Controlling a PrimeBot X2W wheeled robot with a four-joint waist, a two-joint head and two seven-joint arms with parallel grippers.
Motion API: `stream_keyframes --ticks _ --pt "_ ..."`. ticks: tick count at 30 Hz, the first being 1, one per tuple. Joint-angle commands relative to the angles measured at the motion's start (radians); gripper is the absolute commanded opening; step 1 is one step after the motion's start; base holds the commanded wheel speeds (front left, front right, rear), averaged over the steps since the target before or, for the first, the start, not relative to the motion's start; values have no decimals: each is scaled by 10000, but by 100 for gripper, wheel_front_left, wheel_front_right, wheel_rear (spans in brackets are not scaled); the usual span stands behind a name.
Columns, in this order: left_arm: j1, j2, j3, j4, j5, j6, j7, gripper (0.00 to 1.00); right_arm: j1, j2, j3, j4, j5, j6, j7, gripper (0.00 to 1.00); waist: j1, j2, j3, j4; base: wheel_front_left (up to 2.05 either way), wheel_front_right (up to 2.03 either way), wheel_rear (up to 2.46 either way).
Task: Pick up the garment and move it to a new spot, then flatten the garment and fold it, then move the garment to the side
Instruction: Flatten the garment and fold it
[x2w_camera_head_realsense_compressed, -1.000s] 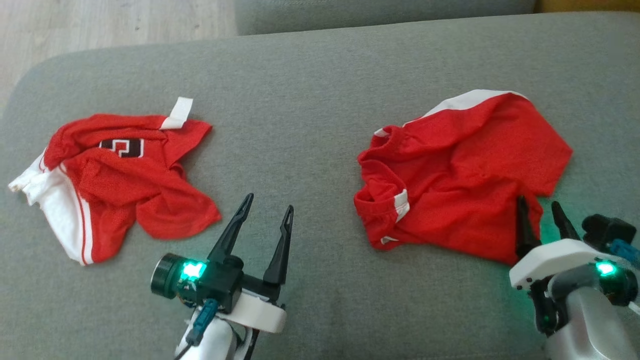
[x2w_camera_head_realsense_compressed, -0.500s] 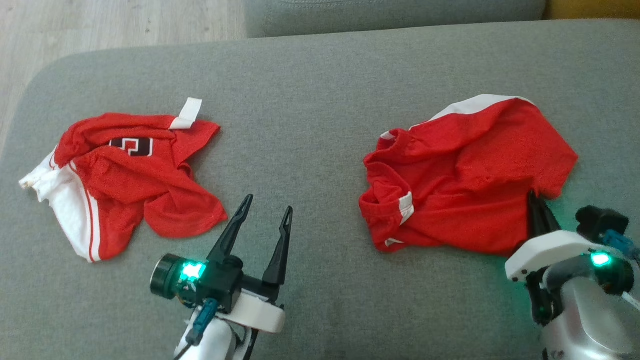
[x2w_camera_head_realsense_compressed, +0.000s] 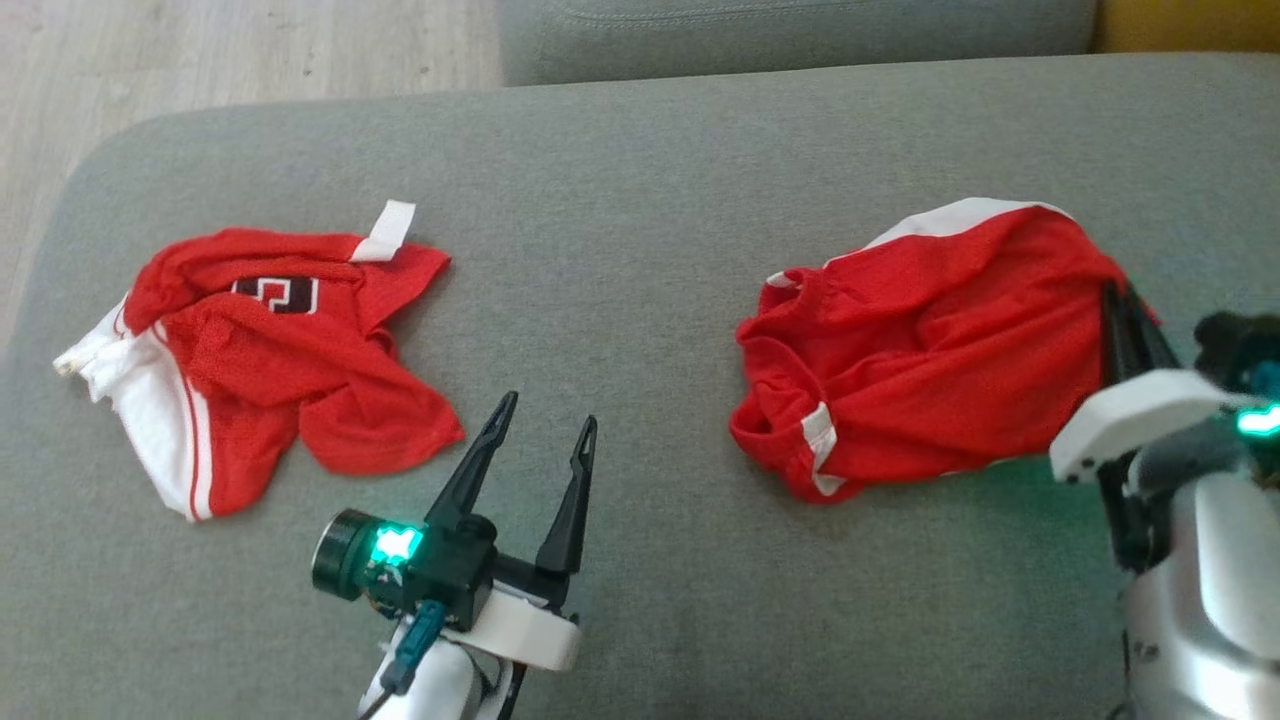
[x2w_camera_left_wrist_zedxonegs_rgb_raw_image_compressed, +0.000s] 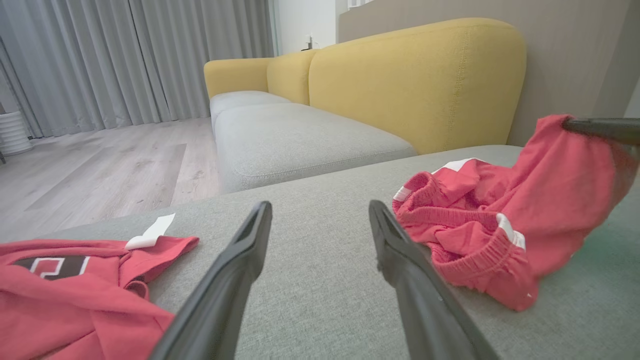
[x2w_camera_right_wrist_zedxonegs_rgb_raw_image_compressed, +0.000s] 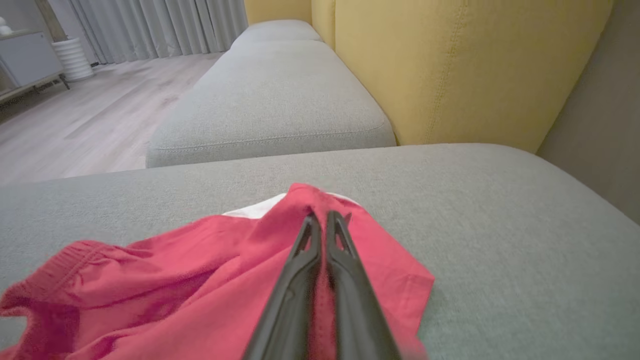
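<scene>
Red garment (x2w_camera_head_realsense_compressed: 920, 340): right of frame on grey cushion (x2w_camera_head_realsense_compressed: 640, 180), long axis left-right.
Right fingers (x2w_camera_right_wrist_zedxonegs_rgb_raw_image_compressed: 295, 285): closed, pinching its right end; cloth trails leftward.
Left fingers (x2w_camera_left_wrist_zedxonegs_rgb_raw_image_compressed: 225, 285): spread wide, empty, lower centre.

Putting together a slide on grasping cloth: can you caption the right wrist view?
Right gripper shut on a raised fold of the red garment, above the grey sofa cushion.

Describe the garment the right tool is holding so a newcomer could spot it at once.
Two red garments lie apart on the grey cushion. Yours is the right garment, its right edge pinched in the shut right tool. Unlike the left garment, it shows no black logo patch, just white trim.
</scene>
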Motion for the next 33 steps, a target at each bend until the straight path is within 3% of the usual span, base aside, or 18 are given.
stream_keyframes --ticks 1,8,18,20,26,33 --pt "-409 -12 261 -362 -83 63 -44 100 -583 -164 155 -463 -204 -7 209 0 0 0 79 141 0 0 0" --pt "-584 -12 55 -354 -180 89 -44 100 -1313 -741 -99 223 -825 -7 1126 0 0 0 302 653 0 0 0" --pt "-705 -12 -84 -281 -229 104 -44 100 -2656 -1441 -1254 2185 -1930 -7 1631 0 0 0 450 1323 0 0 0" --pt "-693 -12 -91 -280 -228 105 -44 100 -2870 -1585 -1496 2479 -2356 -7 1351 100 0 0 443 1380 0 0 0" --pt "-584 -12 -42 -232 -221 138 -44 100 -3146 -1214 -1750 2939 -2885 -7 38 100 0 0 251 1342 0 0 0" --pt "-312 -9 130 -246 -139 166 -44 100 -2560 -380 -741 3010 -2458 -7 -2176 100 0 0 -206 892 0 0 0"
